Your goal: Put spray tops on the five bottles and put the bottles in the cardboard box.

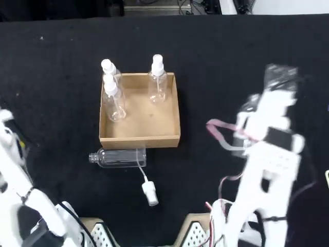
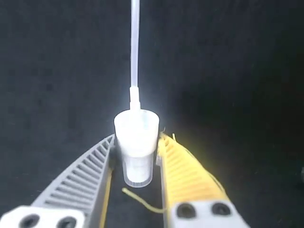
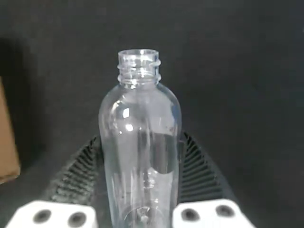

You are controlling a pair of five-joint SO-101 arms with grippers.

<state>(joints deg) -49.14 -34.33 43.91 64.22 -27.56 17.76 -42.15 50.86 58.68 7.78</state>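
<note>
The cardboard box [image 1: 140,135] sits mid-table and holds three clear bottles with spray tops [image 1: 114,100] standing upright. In front of it an uncapped bottle [image 1: 119,157] lies on its side, and a loose spray top [image 1: 150,194] with its tube lies nearer the front. My left gripper [image 2: 137,140] is shut on another white spray top [image 2: 137,142], tube pointing away from the wrist. My right gripper [image 3: 141,142] is shut on an open-necked clear bottle [image 3: 140,137]. In the high view that bottle [image 1: 280,77] is a blur at the tip of the right arm [image 1: 267,154], to the right of the box.
A black cloth [image 1: 221,62] covers the table. The left arm [image 1: 18,190] rises at the front left corner. Loose pink cable [image 1: 221,133] hangs off the right arm toward the box. A corner of the box [image 3: 7,142] edges the right wrist view.
</note>
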